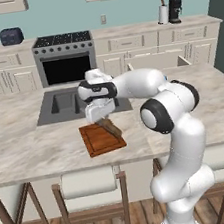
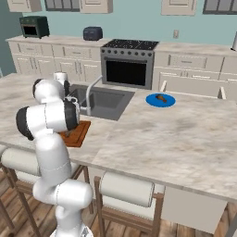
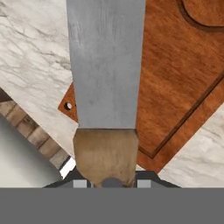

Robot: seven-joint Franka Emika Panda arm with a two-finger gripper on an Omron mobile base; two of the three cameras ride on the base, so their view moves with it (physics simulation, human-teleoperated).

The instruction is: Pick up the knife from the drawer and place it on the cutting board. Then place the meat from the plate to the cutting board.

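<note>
My gripper is shut on the knife, holding it by its brown handle just above the reddish-brown cutting board on the island counter. In the hand view the grey blade runs up from the handle over the board and the marble beside it. The blue plate lies far to the right on the counter with the small brown meat on it. Behind the island the cream drawer stands pulled open. From the right base view my arm hides most of the board.
A sink with a faucet is sunk into the counter just behind the board. Stools line the island's near edge. The oven stands at the back wall.
</note>
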